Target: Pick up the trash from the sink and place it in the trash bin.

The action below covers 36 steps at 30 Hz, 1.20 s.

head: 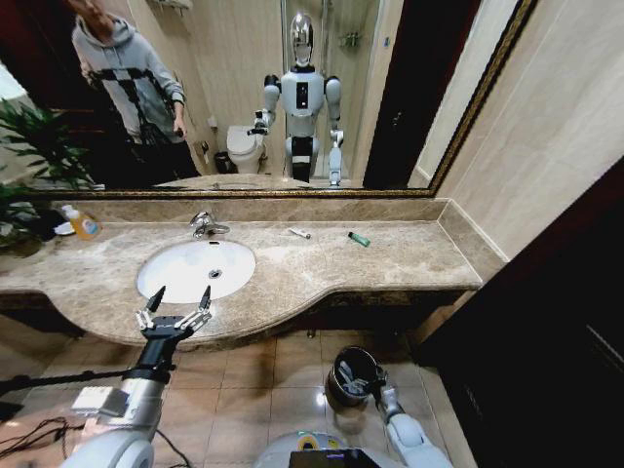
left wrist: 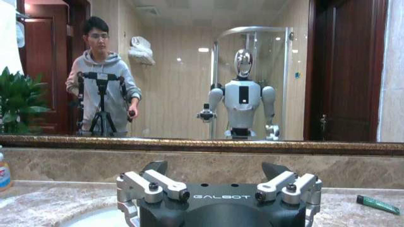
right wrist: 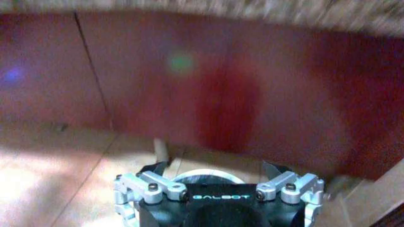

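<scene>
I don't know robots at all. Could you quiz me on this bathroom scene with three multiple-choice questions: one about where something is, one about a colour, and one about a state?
1. Where does the green tube lie?
A. In the sink
B. On the counter, right of the sink
C. In the bin

2. What colour is the bin?
A. White
B. Red
C. Black

3. How do the left jaws stand?
A. Open, over the counter's front edge by the sink
B. Shut on the green tube
C. Shut on a bottle

Answers:
1 B: the tube rests on the marble, well clear of the basin.
2 C: the round bin on the floor is dark and glossy.
3 A: the two tips are spread apart with nothing between them.
</scene>
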### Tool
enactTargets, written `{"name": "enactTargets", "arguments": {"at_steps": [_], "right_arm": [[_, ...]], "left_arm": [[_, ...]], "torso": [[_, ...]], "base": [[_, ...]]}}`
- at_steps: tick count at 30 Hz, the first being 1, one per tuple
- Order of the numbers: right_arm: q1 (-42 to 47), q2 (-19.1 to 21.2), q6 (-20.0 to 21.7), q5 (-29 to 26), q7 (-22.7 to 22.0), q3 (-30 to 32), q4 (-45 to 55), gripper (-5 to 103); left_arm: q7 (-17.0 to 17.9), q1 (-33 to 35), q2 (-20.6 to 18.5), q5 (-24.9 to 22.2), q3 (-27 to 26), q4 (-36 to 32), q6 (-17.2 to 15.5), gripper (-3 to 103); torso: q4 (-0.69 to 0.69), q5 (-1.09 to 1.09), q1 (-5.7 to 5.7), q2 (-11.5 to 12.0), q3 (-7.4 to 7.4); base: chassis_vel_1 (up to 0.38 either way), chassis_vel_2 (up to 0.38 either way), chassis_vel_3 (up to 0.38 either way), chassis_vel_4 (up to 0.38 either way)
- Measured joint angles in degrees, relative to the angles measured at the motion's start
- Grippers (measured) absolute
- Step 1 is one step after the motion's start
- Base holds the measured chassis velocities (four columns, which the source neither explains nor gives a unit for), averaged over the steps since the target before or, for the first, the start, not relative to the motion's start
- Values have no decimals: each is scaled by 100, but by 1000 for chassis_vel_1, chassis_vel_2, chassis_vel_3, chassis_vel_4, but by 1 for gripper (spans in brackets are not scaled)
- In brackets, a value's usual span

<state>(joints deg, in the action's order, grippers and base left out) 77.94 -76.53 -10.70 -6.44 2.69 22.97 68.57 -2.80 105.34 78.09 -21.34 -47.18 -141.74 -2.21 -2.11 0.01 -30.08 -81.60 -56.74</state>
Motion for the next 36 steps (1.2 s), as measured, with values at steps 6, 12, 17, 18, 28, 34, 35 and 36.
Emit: {"name": "enactTargets", "arguments": {"at_steps": [6, 12, 17, 18, 28, 34, 35, 36], "right_arm": [[736, 63, -236, -194, -154, 232, 1204, 100], [1466, 37, -567, 180, -182, 557, 2373, 100], [1948, 63, -614, -11, -183, 809, 3279, 100], [1948, 63, -614, -11, -183, 809, 3279, 100], [2237, 423, -273, -652, -189, 1044, 4789, 100], [1769, 613, 67, -871, -184, 860, 5229, 100], [1523, 706, 298, -1042, -193, 796, 5363, 100], [1304, 812, 514, -1235, -200, 735, 5451, 100]], "left_arm": [[0, 0, 0, 0, 0, 0, 0, 100], [0, 0, 0, 0, 0, 0, 0, 100], [0, 0, 0, 0, 1, 0, 0, 100], [0, 0, 0, 0, 1, 0, 0, 100], [0, 0, 0, 0, 0, 0, 0, 100], [0, 0, 0, 0, 1, 0, 0, 100], [0, 0, 0, 0, 0, 0, 0, 100], [0, 0, 0, 0, 0, 0, 0, 100]], "torso": [[0, -1, 0, 0, 0], [0, 0, 0, 0, 0], [1, -1, 0, -1, 0], [1, -1, 0, -1, 0], [1, -1, 0, -1, 0], [0, 0, 0, 0, 0], [0, 0, -1, 0, 0], [0, -1, -1, 0, -1]], "base": [[0, 0, 0, 0], [0, 0, 0, 0], [0, 0, 0, 0], [0, 0, 0, 0], [0, 0, 0, 0], [0, 0, 0, 0], [0, 0, 0, 0], [0, 0, 0, 0]]}}
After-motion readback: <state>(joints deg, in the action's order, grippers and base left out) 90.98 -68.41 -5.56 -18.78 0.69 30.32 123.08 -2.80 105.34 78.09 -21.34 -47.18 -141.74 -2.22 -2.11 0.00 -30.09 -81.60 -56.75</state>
